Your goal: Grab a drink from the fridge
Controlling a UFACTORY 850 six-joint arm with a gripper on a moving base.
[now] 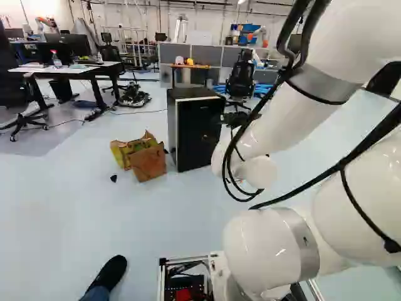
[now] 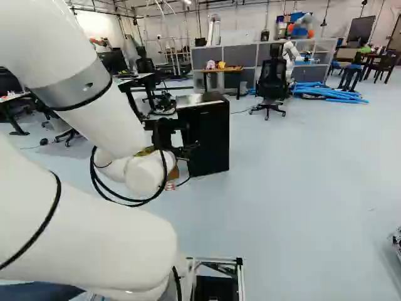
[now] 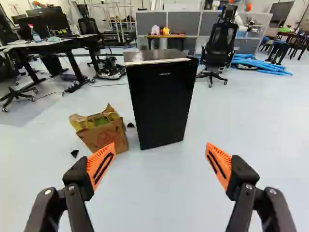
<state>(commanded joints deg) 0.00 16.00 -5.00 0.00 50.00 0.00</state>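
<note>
In the right base view my gripper (image 2: 182, 143) is level with the black fridge (image 2: 212, 135), overlapping its left side. The wrist view shows the gripper (image 3: 159, 162) open, its orange-padded fingers wide apart with nothing between them. Ahead of them, some way off, stands the small black fridge (image 3: 161, 99), upright on the floor with its door shut. The left base view shows the same fridge (image 1: 199, 128) left of my arm's wrist. Its inside is hidden, and no drink can be made out in it.
Brown and yellow paper bags (image 3: 107, 133) stand against the fridge's left side. A person's shoe (image 1: 111, 272) is close to the base's left. Behind the fridge are an office chair (image 2: 272, 80), grey partitions (image 2: 241, 56) and blue tubes (image 2: 326, 91). A desk (image 3: 48, 43) stands farther left.
</note>
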